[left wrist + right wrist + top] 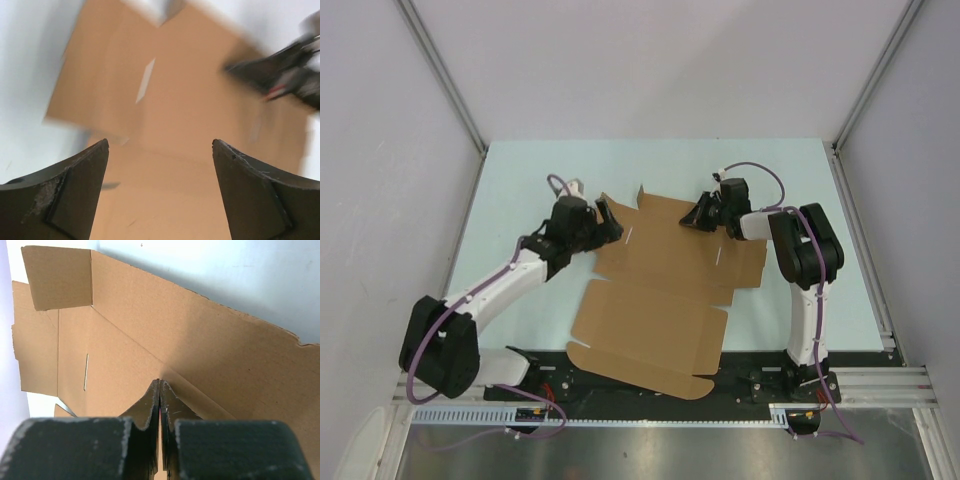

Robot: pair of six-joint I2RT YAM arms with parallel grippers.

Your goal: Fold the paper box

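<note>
Box (pixel 660 300) lies at three o'clock from your released left hand (pixel 608 217), long axis twelve-to-six; your clenched right hand (pixel 697 214) sits against its one-o'clock edge.

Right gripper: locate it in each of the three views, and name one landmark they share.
Top external: the right gripper is right of centre, at the far edge of the paper box.
Left wrist: upper right, a blurred dark shape over the cardboard.
Right wrist: bottom centre, shut, tips against the cardboard.
Shared landmark: the paper box.
</note>
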